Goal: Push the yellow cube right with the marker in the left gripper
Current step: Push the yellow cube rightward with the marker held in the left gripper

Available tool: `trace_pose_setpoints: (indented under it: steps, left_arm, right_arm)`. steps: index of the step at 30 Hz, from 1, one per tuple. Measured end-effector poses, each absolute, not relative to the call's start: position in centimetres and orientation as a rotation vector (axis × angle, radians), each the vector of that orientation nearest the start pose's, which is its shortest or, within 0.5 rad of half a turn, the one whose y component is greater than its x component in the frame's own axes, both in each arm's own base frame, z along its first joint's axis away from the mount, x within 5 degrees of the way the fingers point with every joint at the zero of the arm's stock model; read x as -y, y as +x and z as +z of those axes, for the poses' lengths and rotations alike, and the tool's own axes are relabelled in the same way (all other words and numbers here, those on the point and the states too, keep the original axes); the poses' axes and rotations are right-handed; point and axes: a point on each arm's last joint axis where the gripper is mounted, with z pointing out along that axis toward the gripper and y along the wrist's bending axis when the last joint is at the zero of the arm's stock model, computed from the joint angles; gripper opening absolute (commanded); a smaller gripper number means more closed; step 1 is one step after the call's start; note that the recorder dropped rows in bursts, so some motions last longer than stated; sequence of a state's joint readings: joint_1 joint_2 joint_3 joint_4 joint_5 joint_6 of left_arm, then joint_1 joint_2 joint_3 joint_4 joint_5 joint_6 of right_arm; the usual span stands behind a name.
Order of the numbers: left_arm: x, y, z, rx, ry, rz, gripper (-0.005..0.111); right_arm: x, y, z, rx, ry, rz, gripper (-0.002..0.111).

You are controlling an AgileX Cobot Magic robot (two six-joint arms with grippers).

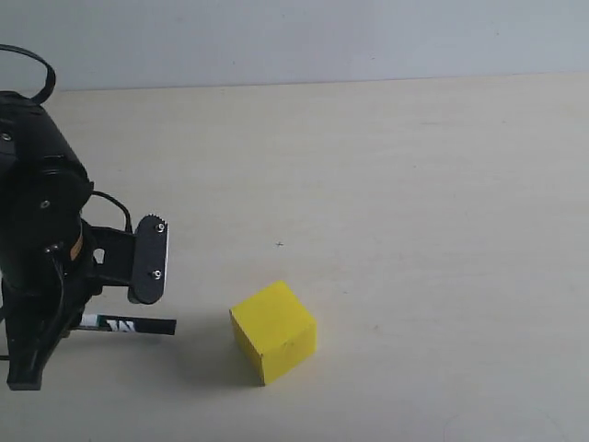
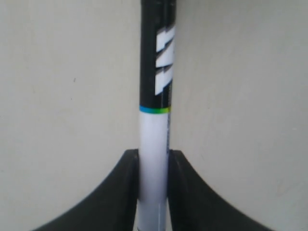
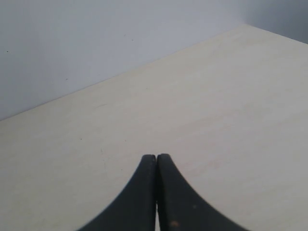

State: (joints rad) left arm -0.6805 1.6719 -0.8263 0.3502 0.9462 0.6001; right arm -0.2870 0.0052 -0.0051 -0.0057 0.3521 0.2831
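Observation:
The yellow cube (image 1: 273, 331) rests on the pale table, low in the exterior view. To its left, my left gripper (image 1: 75, 318) is shut on the marker (image 1: 129, 325), which lies level and points at the cube. A short gap separates the marker's black cap tip from the cube's left face. In the left wrist view the left gripper (image 2: 153, 155) pinches the white barrel of the marker (image 2: 155, 96), and the black lettered cap sticks out ahead; the cube is out of that view. My right gripper (image 3: 157, 157) is shut with nothing in it.
The light wooden table (image 1: 414, 184) stretches right of and behind the cube up to a pale wall (image 1: 304, 37). The bulky black left arm (image 1: 37, 221) with its cable stands at the left edge. The right wrist view shows only table (image 3: 202, 96) and wall.

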Motion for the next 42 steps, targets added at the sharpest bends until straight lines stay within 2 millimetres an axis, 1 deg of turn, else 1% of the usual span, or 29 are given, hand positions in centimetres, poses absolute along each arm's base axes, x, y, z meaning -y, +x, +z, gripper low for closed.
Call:
trace_pose_setpoints:
  steps: [5,10,12,14,17,20,24,28,32,35,39,42]
  left_arm:
    - [15.2,20.4,15.7,-2.338,2.242,0.397,0.0]
    - [17.0,19.4,15.7,-2.255,2.274,0.349,0.0]
    - [18.3,19.5,15.9,-2.197,2.229,0.292,0.0]
    - [19.8,20.1,16.4,-2.143,2.162,0.233,0.0]
    - [21.0,21.0,17.2,-2.113,2.114,0.215,0.0]
    - [20.8,21.5,17.6,-2.16,2.115,0.237,0.0]
    - [19.8,21.6,17.7,-2.219,2.154,0.292,0.0]
    - [19.8,21.7,17.7,-2.201,2.157,0.307,0.0]
    - [20.2,22.2,17.7,-2.128,2.136,0.316,0.0]
    - [20.8,22.7,17.0,-2.086,2.116,0.307,0.0]
    - [21.5,23.2,15.2,-2.094,2.091,0.278,0.0]
    - [22.4,22.4,14.1,-2.104,2.128,0.258,0.0]
  right_arm:
    - [1.5,5.1,18.3,-1.763,0.513,-0.008,0.0]
    - [1.5,5.1,18.3,-1.763,0.513,-0.008,0.0]
    - [1.5,5.1,18.3,-1.763,0.513,-0.008,0.0]
    - [1.5,5.1,18.3,-1.763,0.513,-0.008,0.0]
    - [1.5,5.1,18.3,-1.763,0.513,-0.008,0.0]
    - [1.5,5.1,18.3,-1.763,0.513,-0.008,0.0]
    - [1.5,5.1,18.3,-1.763,0.513,-0.008,0.0]
    - [1.5,5.1,18.3,-1.763,0.513,-0.008,0.0]
    - [1.5,5.1,18.3,-1.763,0.513,-0.008,0.0]
    - [1.5,5.1,18.3,-1.763,0.513,-0.008,0.0]
    - [1.5,5.1,18.3,-1.763,0.513,-0.008,0.0]
    - [1.5,5.1,18.3,-1.763,0.513,-0.008,0.0]
